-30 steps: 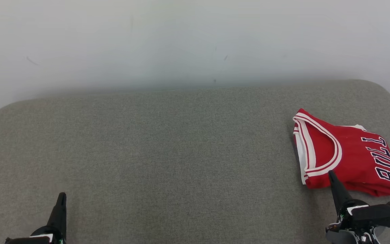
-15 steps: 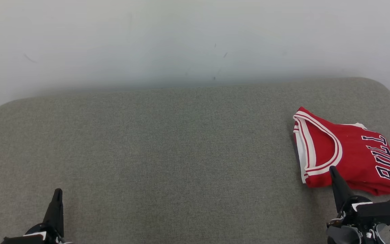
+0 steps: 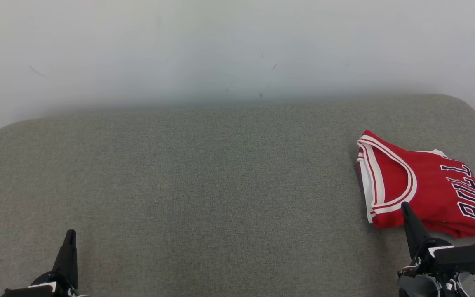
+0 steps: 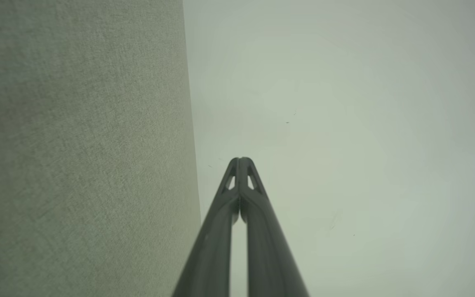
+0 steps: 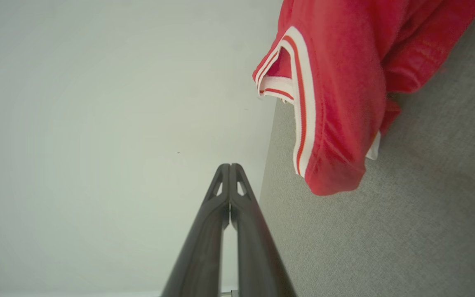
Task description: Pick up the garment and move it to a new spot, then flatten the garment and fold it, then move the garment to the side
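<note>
Head view, nearest first: the left gripper (image 3: 70,233) rises from the lower left corner and the right gripper (image 3: 404,205) from the lower right, each with its 2 dark fingers pressed together into a single point, holding nothing. Both hang over a wide grey fabric cushion (image 3: 221,173) with rounded far corners. The left gripper has bare fabric all around it. The tip of the right gripper shows against the near edge of a red jersey (image 3: 423,185), the task's garment. It lies folded into a compact bundle on the right side of the cushion, close to the right edge, with its white-and-red trimmed armhole turned toward the middle and dark white-outlined letters along its right side. Right wrist view shows the closed fingers (image 5: 241,214) beside the jersey's trimmed corner with a gap between them, so they are near the cloth but not gripping it. Left wrist view shows that arm's fingers (image 4: 258,214) shut tip to tip, with grey fabric to their left. Beyond the cushion stands a plain pale wall (image 3: 221,49) bearing a few faint marks.
</note>
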You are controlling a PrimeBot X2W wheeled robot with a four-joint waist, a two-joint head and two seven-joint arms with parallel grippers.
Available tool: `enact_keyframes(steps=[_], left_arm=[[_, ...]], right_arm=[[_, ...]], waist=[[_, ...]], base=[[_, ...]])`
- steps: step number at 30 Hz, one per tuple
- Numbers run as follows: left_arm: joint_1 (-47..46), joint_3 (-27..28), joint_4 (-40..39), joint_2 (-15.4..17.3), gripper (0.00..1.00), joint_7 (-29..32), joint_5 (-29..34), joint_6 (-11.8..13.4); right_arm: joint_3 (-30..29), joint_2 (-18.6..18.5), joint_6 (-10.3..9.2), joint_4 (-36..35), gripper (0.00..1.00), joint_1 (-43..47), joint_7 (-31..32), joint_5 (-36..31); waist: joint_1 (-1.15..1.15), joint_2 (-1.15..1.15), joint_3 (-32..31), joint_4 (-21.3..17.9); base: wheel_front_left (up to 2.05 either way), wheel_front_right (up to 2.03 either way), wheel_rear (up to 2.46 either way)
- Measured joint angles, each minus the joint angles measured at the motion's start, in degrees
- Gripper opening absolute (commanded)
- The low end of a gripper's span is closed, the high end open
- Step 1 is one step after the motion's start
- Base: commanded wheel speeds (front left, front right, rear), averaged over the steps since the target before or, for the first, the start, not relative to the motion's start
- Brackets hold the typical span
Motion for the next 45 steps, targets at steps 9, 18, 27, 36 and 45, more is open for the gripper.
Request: enact_keyframes(steps=[9, 18, 27, 36, 45], left_arm=[[0.0, -0.01, 0.0, 0.0, 0.0, 0.0, 0.0, 0.0], [0.0, -0.01, 0.0, -0.01, 0.0, 0.0, 0.0, 0.0], [0.0, -0.01, 0.0, -0.01, 0.0, 0.0, -0.01, 0.0], [0.0, -0.01, 0.0, -0.01, 0.0, -0.01, -0.01, 0.0], [0.0, -0.02, 0.0, -0.01, 0.0, -0.01, -0.01, 0.0]], right_arm=[[0.0, 0.0, 0.0, -0.02, 0.0, 0.0, -0.01, 0.0], [0.0, 0.0, 0.0, -0.08, 0.0, 0.0, -0.01, 0.01], [0.0, 0.0, 0.01, -0.11, 0.0, 0.0, -0.01, 0.01], [0.01, 0.0, 0.01, -0.19, 0.0, 0.0, -0.01, 0.01], [0.01, 0.0, 0.01, -0.21, 0.0, 0.0, -0.01, 0.01]], waist=[[0.0, 0.0, 0.0, 0.0], [0.0, 0.0, 0.0, 0.0], [0.0, 0.0, 0.01, 0.0], [0.0, 0.0, 0.01, 0.0], [0.0, 0.0, 0.01, 0.0]], base=[[0.0, 0.0, 0.0], [0.0, 0.0, 0.0], [0.0, 0.0, 0.0], [0.0, 0.0, 0.0], [0.0, 0.0, 0.0]])
